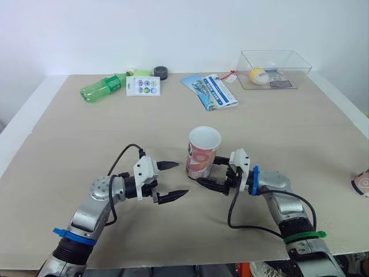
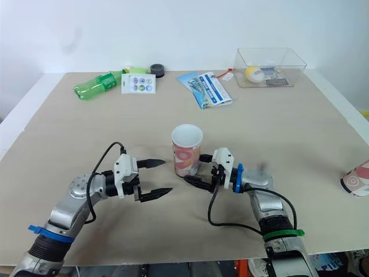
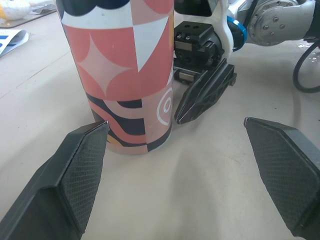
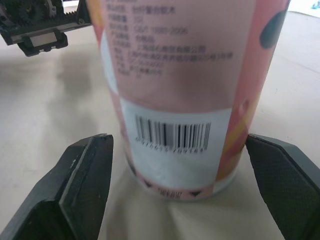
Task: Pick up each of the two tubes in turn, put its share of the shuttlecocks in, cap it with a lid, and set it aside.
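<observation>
A pink patterned tube [image 1: 203,153] stands upright mid-table, its top open. My right gripper [image 1: 209,175] reaches in from the right and is open, its two fingers [image 4: 85,185] straddling the tube's base with only slim gaps showing. My left gripper [image 1: 181,179] is just left of the tube, open wide, with nothing between its fingers [image 3: 75,175]; one fingertip is close to the tube's foot. The tube's barcode side [image 4: 175,135] faces the right wrist. A second patterned tube [image 1: 361,183] lies on its side at the table's right edge.
Along the far side lie a green bottle [image 1: 104,88], a sticker card [image 1: 143,86], a dark round lid-like thing [image 1: 160,72], a blue booklet [image 1: 210,90] and a clear box [image 1: 274,68] holding a yellow-white object [image 1: 258,76].
</observation>
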`<state>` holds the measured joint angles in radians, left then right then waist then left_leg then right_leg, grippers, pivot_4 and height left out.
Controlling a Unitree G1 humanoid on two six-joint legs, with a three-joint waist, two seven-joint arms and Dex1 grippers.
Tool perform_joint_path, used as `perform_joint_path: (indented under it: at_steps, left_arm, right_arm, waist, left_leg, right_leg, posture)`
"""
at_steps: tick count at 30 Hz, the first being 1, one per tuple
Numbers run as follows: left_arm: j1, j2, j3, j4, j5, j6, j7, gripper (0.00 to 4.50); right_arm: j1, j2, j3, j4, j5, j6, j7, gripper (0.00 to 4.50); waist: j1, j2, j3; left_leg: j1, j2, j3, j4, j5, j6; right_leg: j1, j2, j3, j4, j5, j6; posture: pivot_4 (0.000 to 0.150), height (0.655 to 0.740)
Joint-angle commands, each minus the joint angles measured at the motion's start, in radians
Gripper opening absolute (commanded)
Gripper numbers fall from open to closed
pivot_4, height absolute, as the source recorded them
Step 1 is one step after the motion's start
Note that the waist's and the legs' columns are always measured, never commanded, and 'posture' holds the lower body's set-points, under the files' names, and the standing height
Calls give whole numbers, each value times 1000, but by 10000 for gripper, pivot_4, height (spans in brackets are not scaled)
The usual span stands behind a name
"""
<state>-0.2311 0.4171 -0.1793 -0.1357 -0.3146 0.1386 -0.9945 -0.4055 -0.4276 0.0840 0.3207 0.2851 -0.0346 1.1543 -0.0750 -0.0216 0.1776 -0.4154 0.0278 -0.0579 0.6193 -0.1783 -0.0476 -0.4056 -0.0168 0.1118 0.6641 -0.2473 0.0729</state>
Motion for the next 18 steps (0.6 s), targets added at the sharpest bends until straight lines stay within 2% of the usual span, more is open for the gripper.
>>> perform_joint_path:
  at_steps: [1, 18]
  left_arm:
    - [10, 13, 4, -48, -6, -1, 6, 45000]
    - [58, 5, 36, -60, -21, -24, 63, 45000]
  right_arm:
    - [-38, 14, 11, 26, -6, -36, 21, 44667]
    - [-126, 94, 33, 163, -24, -103, 57, 44667]
  waist:
    - [0, 0, 0]
    - [-1, -1, 1]
  left_leg:
    - [0, 0, 0, 0, 0, 0]
    - [1, 1, 0, 0, 0, 0]
  right_leg:
    - [0, 0, 0, 0, 0, 0]
    - [0, 1, 0, 0, 1, -1]
  posture:
    - [1500, 7400]
    - [1500, 7400]
